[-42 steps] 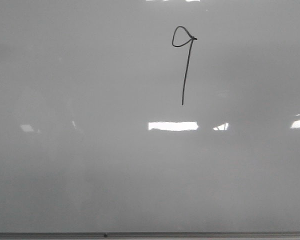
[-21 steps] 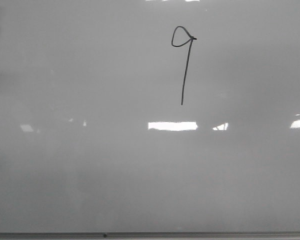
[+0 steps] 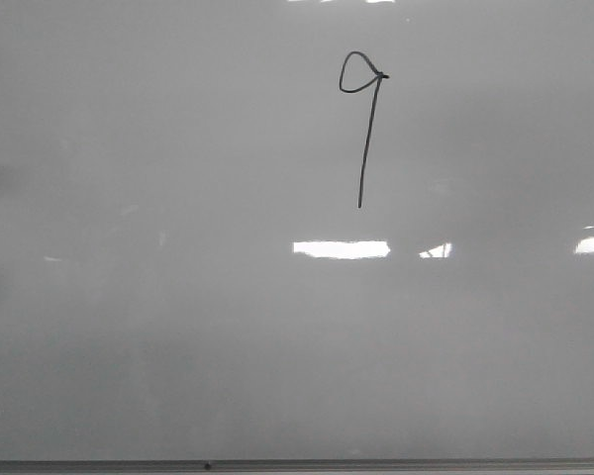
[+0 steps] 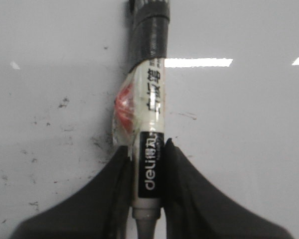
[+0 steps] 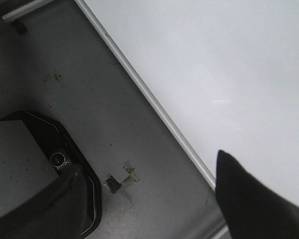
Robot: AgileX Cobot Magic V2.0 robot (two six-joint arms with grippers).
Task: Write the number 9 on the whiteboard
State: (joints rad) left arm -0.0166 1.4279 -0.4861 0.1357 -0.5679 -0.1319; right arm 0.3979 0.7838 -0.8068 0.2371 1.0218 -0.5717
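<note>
On the whiteboard (image 3: 178, 327), a little right of the middle and toward the far edge, sits the number 9 (image 3: 364, 129), drawn in thin black line. It has a small round loop on top and a long stem that leans a bit and comes down toward the near side. Just below the end of the stem there is a bright white patch of light (image 3: 342, 249), and more bright patches show off to the right. A thin grey frame (image 3: 376, 464) runs along the near edge of the board. No arm shows in the front view. Seen from the left wrist, the left gripper (image 4: 147, 189) has its two dark fingers (image 4: 114, 199) pressed tight on both sides of a marker pen (image 4: 148, 124), so it is gripping the pen. The pen is white with a black label, has a black cap end, and has a bit of clear tape with a red spot (image 4: 123, 107) on its side. Small black smudges (image 4: 64, 103) dot the board behind it. Seen from the right wrist, the right gripper (image 5: 154, 199) has its dark fingers (image 5: 249, 199) spread far apart with nothing between them. It is over the near edge of the board, where the frame meets a grey table (image 5: 89, 99). A black-edged block (image 5: 60, 159) lies on that table.
</note>
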